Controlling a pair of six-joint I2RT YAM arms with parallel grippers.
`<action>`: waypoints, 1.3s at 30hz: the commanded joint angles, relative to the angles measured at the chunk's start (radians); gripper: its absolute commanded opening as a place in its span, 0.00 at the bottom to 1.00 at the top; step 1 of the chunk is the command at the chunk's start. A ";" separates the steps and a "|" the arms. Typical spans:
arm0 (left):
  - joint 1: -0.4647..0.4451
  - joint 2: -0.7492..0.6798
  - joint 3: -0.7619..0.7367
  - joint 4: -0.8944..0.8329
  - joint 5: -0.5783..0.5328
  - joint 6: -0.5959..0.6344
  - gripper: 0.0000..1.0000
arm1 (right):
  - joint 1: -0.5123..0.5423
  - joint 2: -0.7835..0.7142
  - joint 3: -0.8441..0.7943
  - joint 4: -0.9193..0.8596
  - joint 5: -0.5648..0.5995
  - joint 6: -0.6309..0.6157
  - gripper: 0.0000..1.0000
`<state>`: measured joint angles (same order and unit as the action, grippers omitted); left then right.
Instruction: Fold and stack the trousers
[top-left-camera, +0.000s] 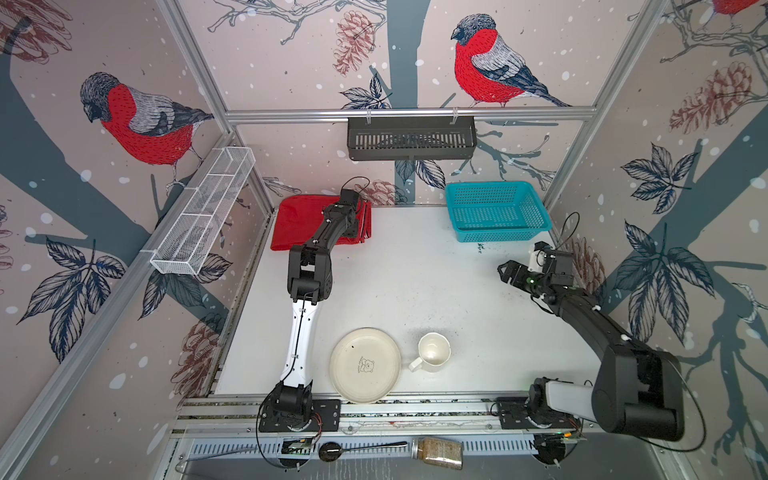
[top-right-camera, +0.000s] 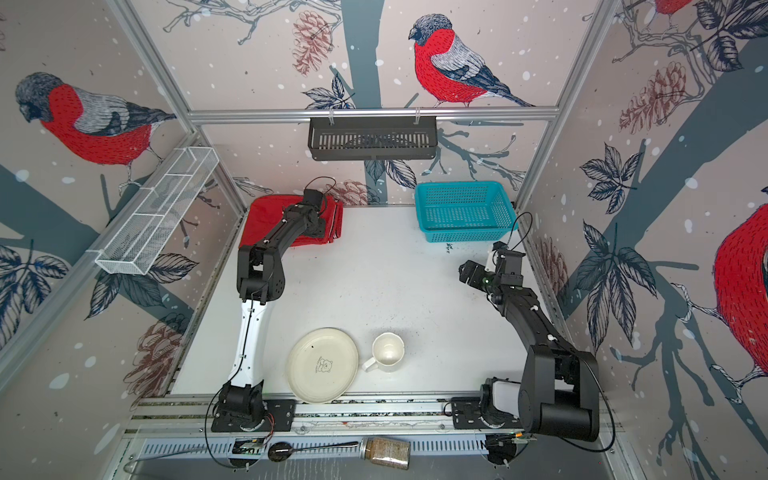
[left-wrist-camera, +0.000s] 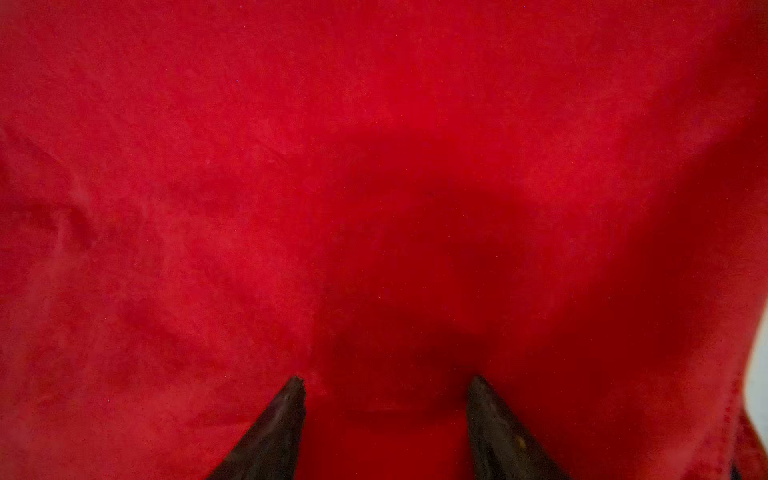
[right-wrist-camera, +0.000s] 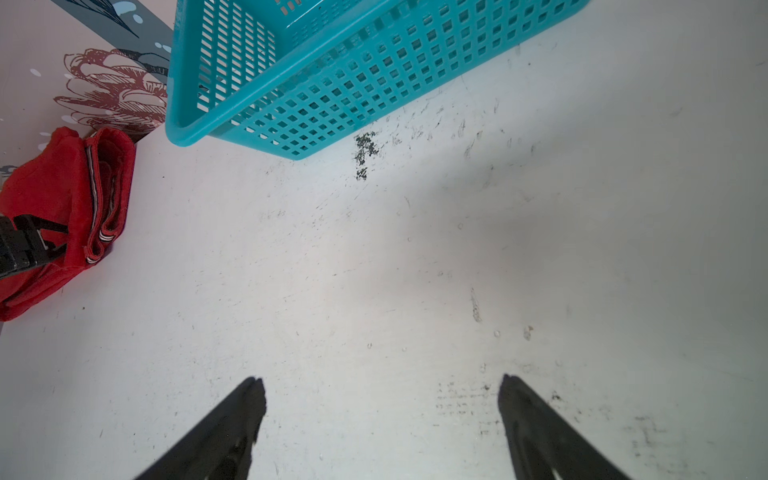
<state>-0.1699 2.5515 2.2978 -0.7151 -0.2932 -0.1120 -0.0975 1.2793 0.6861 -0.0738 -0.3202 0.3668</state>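
Trousers (top-left-camera: 297, 222), red, folded, lying at upper left of tabletop (top-left-camera: 415, 291) in both top views. Left hand (left-wrist-camera: 386, 380) over them, spread apart, gripping nothing. Right hand (right-wrist-camera: 380, 380) spread wide above tabletop, near blue basket (top-left-camera: 498, 237).

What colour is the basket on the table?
The basket is turquoise, clearest in the right wrist view.

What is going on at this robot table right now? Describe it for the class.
The red trousers lie folded in the far left corner of the table. The left gripper is right over them, jaws open, gripping nothing. The right gripper, also open and empty, hangs over bare table near the blue basket.
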 joint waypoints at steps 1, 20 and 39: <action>-0.003 -0.004 0.020 -0.026 0.014 -0.030 0.63 | 0.004 0.001 -0.002 0.014 -0.006 0.005 0.91; 0.002 -0.735 -0.815 0.351 0.013 0.074 0.90 | 0.000 -0.058 0.050 0.112 -0.005 -0.023 1.00; 0.212 -1.192 -1.875 1.392 0.179 -0.001 0.97 | 0.104 0.138 -0.348 1.007 0.509 -0.244 0.99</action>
<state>0.0204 1.3552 0.4717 0.3954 -0.2230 -0.1024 -0.0002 1.3830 0.3824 0.6483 0.1394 0.1783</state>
